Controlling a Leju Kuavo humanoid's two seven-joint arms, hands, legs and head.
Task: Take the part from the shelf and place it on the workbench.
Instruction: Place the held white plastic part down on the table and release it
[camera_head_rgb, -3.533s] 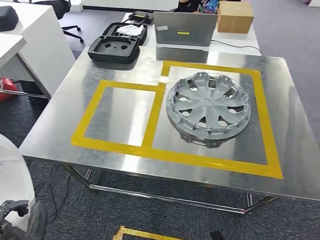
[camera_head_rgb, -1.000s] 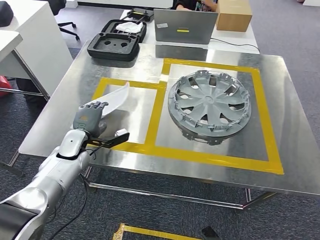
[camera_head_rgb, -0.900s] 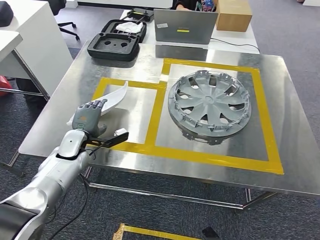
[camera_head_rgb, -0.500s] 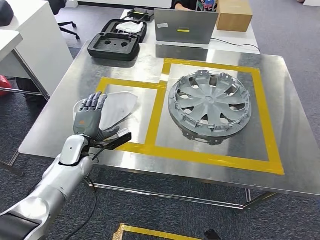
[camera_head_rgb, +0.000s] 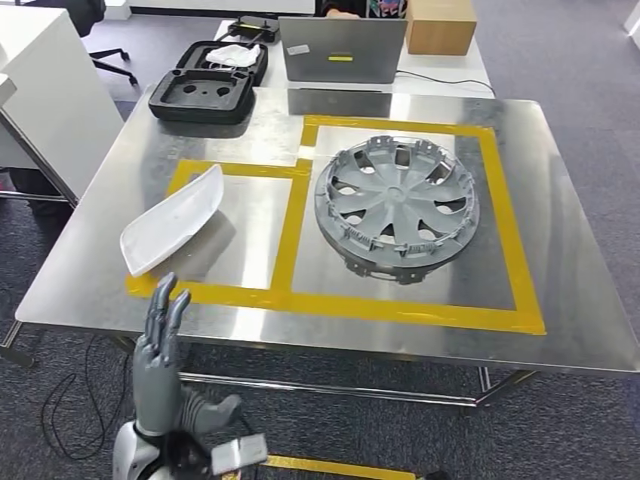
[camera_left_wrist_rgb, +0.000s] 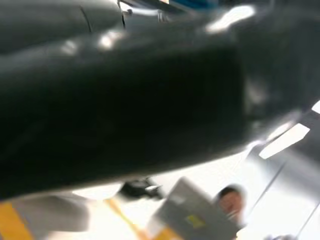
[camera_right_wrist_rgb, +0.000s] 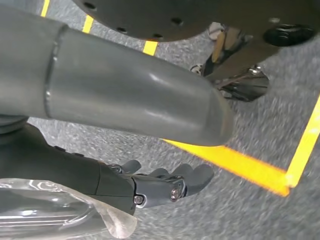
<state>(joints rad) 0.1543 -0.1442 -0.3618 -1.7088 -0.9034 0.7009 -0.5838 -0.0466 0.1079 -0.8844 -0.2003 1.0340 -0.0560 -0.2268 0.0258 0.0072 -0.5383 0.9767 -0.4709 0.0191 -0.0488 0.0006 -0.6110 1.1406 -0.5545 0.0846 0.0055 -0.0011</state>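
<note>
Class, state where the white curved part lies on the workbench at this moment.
In the head view, the white curved part lies on the workbench, over the left yellow-taped square's left edge, left of the grey wheel cover.

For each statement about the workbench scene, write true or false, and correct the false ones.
1. The white part lies on the workbench. True.
2. The left hand grips the white part. False: it is apart from it, near the bench's front edge, fingers spread, holding nothing.
3. The wheel cover sits inside the larger yellow tape square. True.
4. The laptop stands on the wheel cover. False: it stands beyond the bench's far edge.
</note>
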